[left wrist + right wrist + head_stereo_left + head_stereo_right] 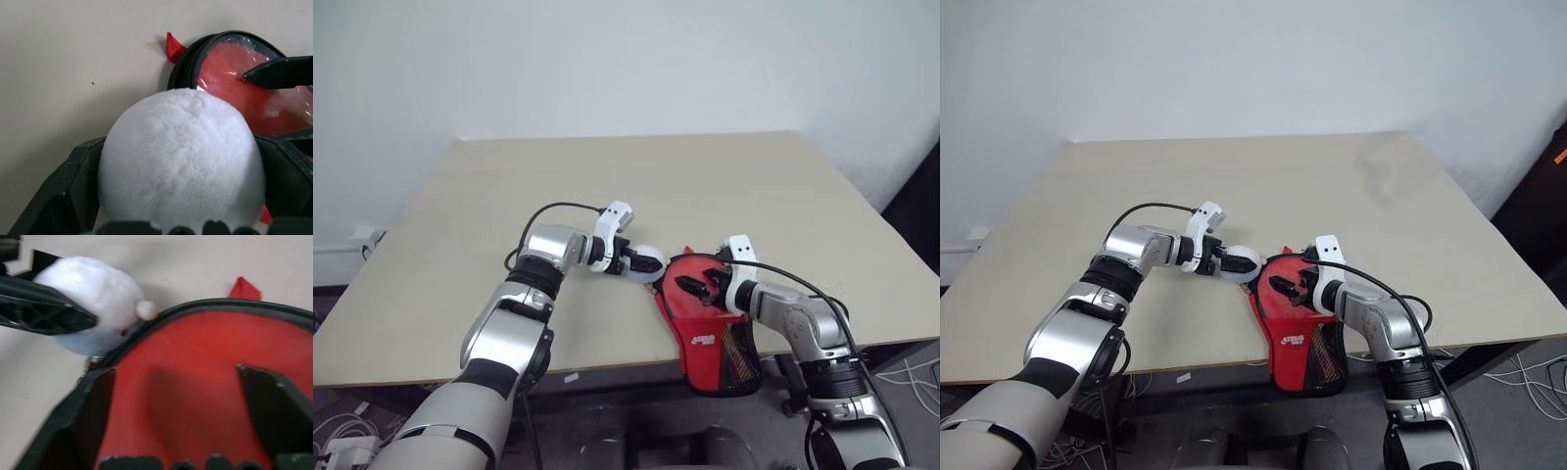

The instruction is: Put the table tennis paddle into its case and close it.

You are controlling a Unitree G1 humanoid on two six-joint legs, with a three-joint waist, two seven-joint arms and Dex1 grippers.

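The case (710,338) sits at the table's (607,186) near edge — right gripper (703,288) fingers spread over it, left gripper (651,262) grasping a white fluffy ball (181,156).

The case (707,333) lies at the table's (636,186) near edge, right of the middle, its narrow end hanging over that edge. The left gripper (646,262) sits just left of it, the right gripper (705,289) over it
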